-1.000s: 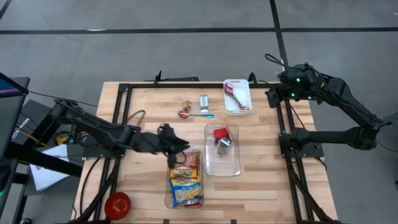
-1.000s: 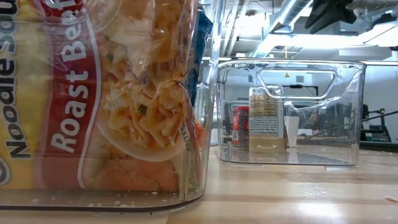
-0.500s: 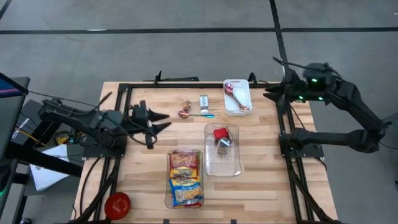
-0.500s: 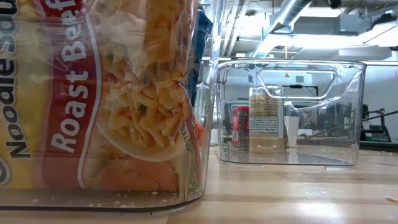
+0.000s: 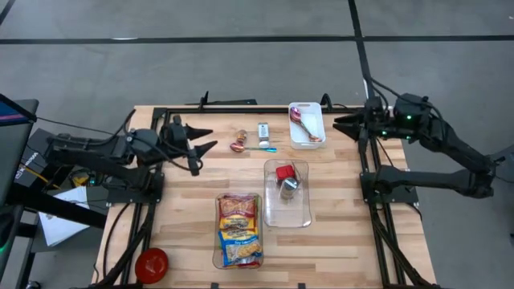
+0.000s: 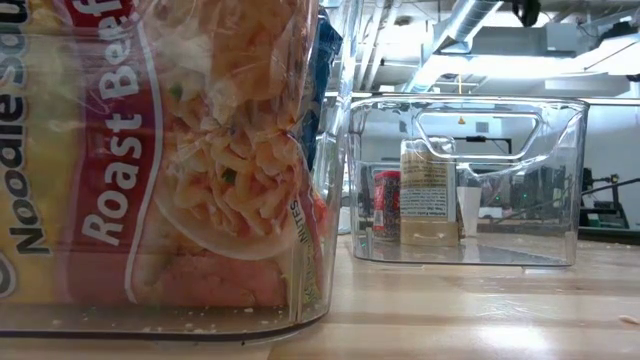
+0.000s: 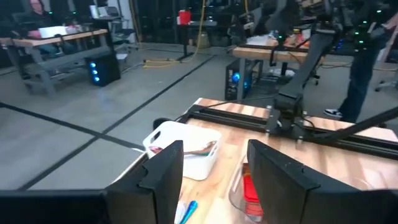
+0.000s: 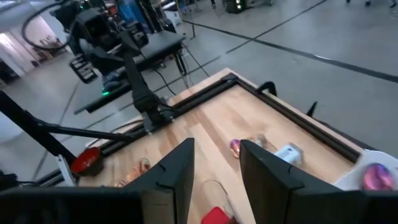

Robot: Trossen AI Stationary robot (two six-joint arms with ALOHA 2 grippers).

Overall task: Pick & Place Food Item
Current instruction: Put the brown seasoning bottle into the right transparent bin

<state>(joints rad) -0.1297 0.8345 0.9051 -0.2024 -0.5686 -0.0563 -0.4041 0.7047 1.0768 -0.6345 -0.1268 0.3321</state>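
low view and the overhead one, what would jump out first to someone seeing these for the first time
The noodle packet fills the near side of the low view, lying in a clear bin at the table's front edge. Beside it, a second clear bin holds a red-capped jar. Both arms are raised off the table: the left gripper open at the left edge, the right gripper open near the white tray.

A pale blond wooden table [image 5: 185,209] with a black metal frame [image 5: 152,128] carries a clear plastic bin [image 5: 238,261] holding a yellow-and-red noodle packet [image 5: 239,229]. A second clear plastic bin [image 5: 299,215] holds a red-capped jar [image 5: 283,172]. The small white tray [image 5: 309,141] contains something reddish, a spoon.
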